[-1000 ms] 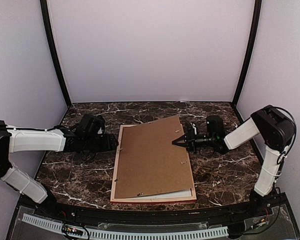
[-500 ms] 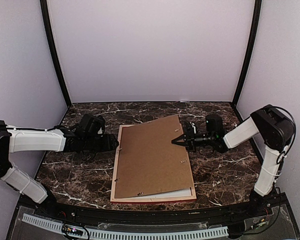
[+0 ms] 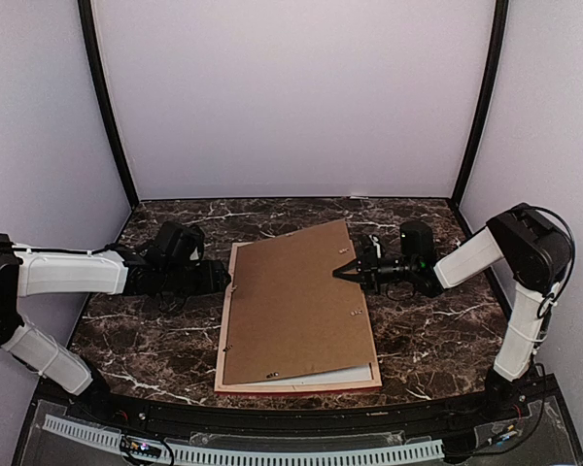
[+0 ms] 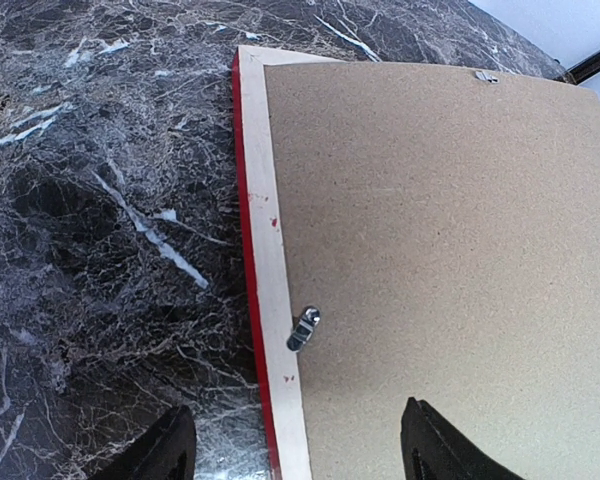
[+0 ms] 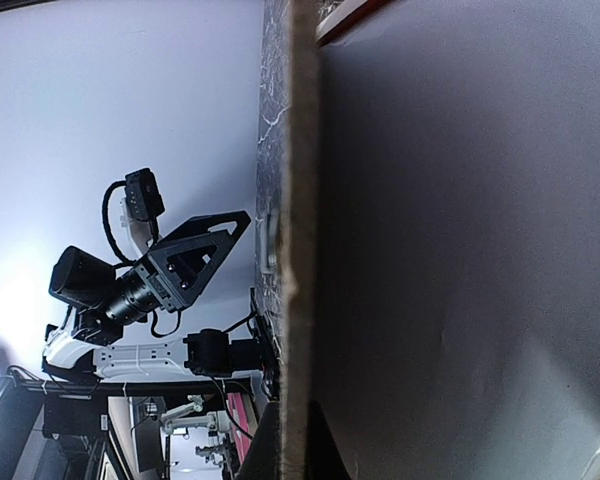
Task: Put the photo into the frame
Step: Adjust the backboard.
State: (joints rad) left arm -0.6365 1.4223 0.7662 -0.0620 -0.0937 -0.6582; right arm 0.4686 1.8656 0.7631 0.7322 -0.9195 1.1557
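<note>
— While the overhead view is up, where does the frame (image 3: 227, 330) lie?
— Face down in the middle of the dark marble surface (image 3: 428, 340), pale wood upward. The brown backing board (image 3: 296, 306) lies skewed on it, its far right corner past the rail. The right gripper (image 3: 340, 273) meets the board's right edge. The left gripper (image 3: 223, 277) sits at the frame's left rail.
— And from the left wrist?
— The left gripper (image 4: 300, 455) has its jaws apart, one over the surface (image 4: 100, 220), the other over the backing board (image 4: 440, 260). Between them runs the red-edged rail of the frame (image 4: 270, 260). A metal clip (image 4: 302, 328) sits on that rail, touching the board.
— The right wrist?
— The backing board (image 5: 460, 250) shows edge-on, and the right gripper (image 5: 292, 450) has its jaws clamped on that edge. A red strip of the frame (image 5: 345, 18) shows at the top.
</note>
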